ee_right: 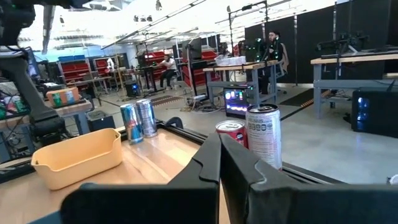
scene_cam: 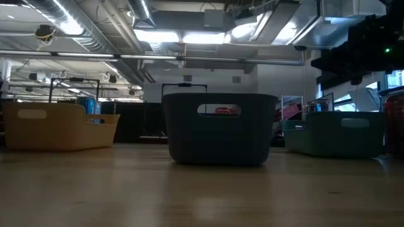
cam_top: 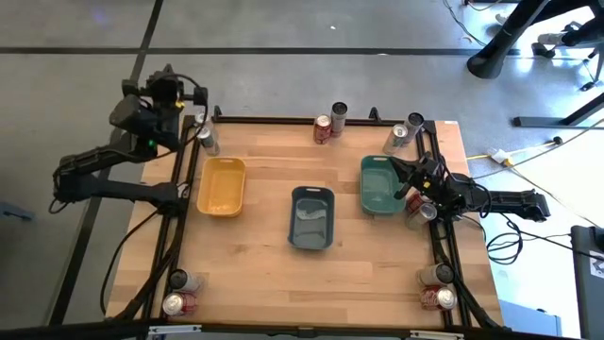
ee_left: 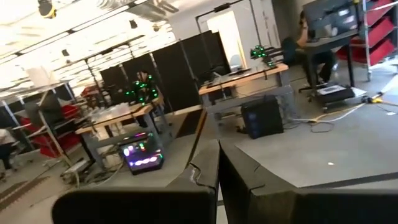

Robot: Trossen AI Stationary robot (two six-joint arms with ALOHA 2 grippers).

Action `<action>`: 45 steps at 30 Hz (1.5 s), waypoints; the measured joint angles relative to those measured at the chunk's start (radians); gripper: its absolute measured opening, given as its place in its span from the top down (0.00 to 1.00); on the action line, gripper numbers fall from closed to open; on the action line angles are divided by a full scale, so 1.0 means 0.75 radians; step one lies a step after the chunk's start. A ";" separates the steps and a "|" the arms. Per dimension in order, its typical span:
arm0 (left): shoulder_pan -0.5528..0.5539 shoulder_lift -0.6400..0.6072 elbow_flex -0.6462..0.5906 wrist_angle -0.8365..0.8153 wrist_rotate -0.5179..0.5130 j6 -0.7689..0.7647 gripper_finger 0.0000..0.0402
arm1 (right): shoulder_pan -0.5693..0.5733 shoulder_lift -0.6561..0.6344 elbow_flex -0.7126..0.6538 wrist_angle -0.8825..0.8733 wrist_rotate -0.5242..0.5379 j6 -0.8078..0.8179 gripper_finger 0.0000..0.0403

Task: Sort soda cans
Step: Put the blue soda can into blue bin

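Soda cans stand upright in small groups along the table's rim: at the far left corner (cam_top: 206,138), the far middle (cam_top: 330,122), the far right (cam_top: 405,131), the right edge (cam_top: 420,210), the near left (cam_top: 177,292) and the near right (cam_top: 436,287). My right gripper (cam_top: 404,178) is shut and touches nothing. It hovers over the teal tray's (cam_top: 371,196) right rim, and its wrist view shows a red and a silver can (ee_right: 263,138) ahead. My left gripper (cam_top: 170,85), also shut, is raised beyond the far left corner, pointing off the table.
Three trays sit in a row mid-table: yellow (cam_top: 222,184), grey-blue (cam_top: 312,218) and teal. Bare wood lies between them and along the near half. A black frame runs along the table's edges. A person sits at a desk in the room behind (ee_right: 273,50).
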 joint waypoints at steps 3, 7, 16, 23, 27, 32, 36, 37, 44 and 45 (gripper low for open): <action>0.020 0.010 0.034 -0.002 0.053 0.015 1.00 | 0.000 0.000 0.000 0.003 0.015 0.001 0.99; 0.048 0.011 0.059 -0.022 0.169 -0.060 1.00 | 0.001 0.000 0.000 0.003 0.017 0.002 0.99; 0.253 0.088 0.258 -0.914 0.694 -0.749 1.00 | 0.000 0.000 0.000 0.000 0.018 0.009 0.99; 0.482 0.275 0.502 -1.668 0.916 -1.212 1.00 | 0.001 0.000 0.000 -0.002 0.018 0.009 0.99; 0.588 0.355 0.529 -1.880 1.279 -1.346 1.00 | 0.000 0.000 0.000 -0.003 0.018 0.009 0.99; 0.625 0.438 0.529 -1.974 1.303 -1.379 0.94 | 0.000 0.000 0.000 -0.016 0.018 0.009 0.99; 0.634 0.475 0.530 -1.976 1.304 -1.355 0.81 | 0.000 0.000 0.001 -0.079 0.016 0.045 0.99; 0.635 0.481 0.530 -1.982 1.305 -1.359 0.77 | 0.000 0.000 0.001 -0.100 0.015 0.062 0.99; 0.711 0.526 0.531 -2.135 1.415 -1.455 0.49 | 0.000 0.001 0.001 -0.144 0.014 0.096 0.99; 0.726 0.535 0.531 -2.170 1.436 -1.470 0.47 | 0.000 0.001 0.001 -0.139 0.014 0.096 0.99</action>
